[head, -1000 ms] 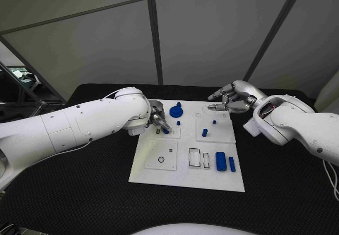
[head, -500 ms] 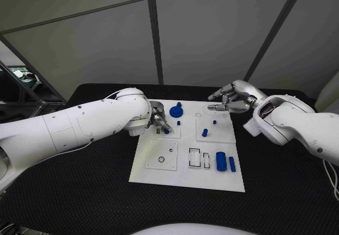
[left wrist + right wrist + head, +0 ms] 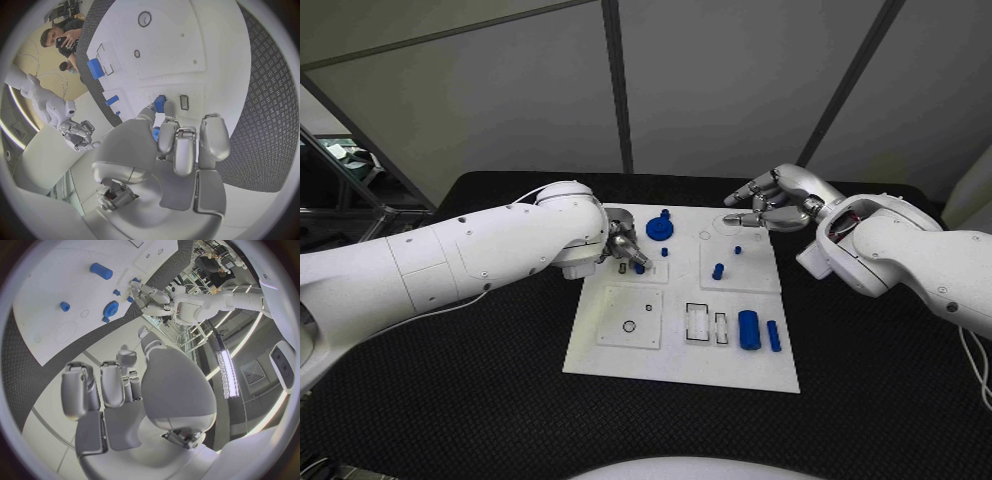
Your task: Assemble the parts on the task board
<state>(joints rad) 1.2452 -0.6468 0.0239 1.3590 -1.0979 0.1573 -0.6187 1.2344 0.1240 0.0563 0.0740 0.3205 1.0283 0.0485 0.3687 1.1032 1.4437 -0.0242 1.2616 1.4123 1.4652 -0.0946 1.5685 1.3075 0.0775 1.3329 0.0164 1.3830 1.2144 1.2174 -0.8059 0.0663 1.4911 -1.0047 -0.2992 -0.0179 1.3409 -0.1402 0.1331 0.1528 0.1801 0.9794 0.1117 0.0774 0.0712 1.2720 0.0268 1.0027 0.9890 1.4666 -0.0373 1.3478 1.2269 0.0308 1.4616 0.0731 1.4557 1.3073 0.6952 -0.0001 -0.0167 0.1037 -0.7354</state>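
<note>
Left hand (image 3: 623, 248) pinches a small blue peg (image 3: 639, 267) at the task board (image 3: 678, 365) upper left, seemingly mid-insertion; next: press it home; right hand (image 3: 769, 207) hovers, fingers loosely curled, empty.

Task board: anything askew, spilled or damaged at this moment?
Nothing stands out. The task board lies flat on the table, and two blue cylinders lie side by side on it. The left hand pinches a small blue part; the right hand holds nothing.

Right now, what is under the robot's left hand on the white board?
The left hand pinches a small blue part down on the task board, beside a small dark slot. Whatever lies beneath the part is covered.
</note>
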